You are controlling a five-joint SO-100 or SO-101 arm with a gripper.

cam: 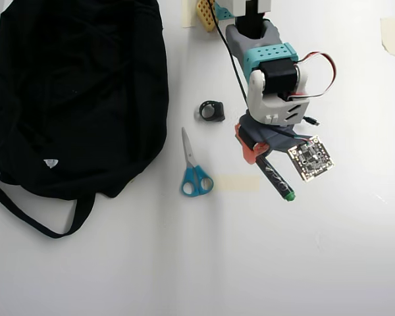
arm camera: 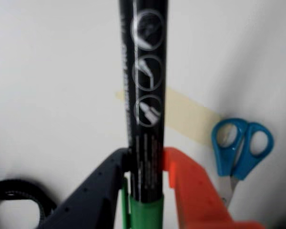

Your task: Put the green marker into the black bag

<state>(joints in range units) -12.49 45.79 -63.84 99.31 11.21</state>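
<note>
A: What is the pincer [arm camera: 145, 179] doing?

B: It is clenched on the slim green marker [arm camera: 148, 95], the dark-barrelled one with pale print and round icons. In the wrist view a dark finger [arm camera: 97, 186] presses the barrel from the left and an orange finger [arm camera: 193, 186] from the right, with the bright green cap just below the grip.

A: And seen from above?

B: In the overhead view the green marker [cam: 274, 178] sticks out from under the pincer [cam: 258, 155] towards the lower right, its small green end farthest from the arm. It looks lifted off the white table [cam: 316, 263], though I cannot tell how high.

A: Where is the bag?

B: The large soft black cloth bag [cam: 79, 92] lies at the upper left of the overhead view, well apart from the marker. A tiny white tag shows near its lower edge, and a long black strap [cam: 33, 214] loops out below it.

A: What lies between them?

B: The blue-handled scissors [cam: 194, 171] lie flat on the table, blades pointing up the picture, handles down. A small round black object [cam: 212, 110] sits just above them. A pale strip of tape [cam: 237, 183] is stuck to the table right of the scissor handles.

A: Does the wrist camera catch those?

B: Yes: the scissors [arm camera: 240, 148] at the right, the tape [arm camera: 190, 117] behind the marker, and a black loop at the lower left, too blurred to tell more.
</note>
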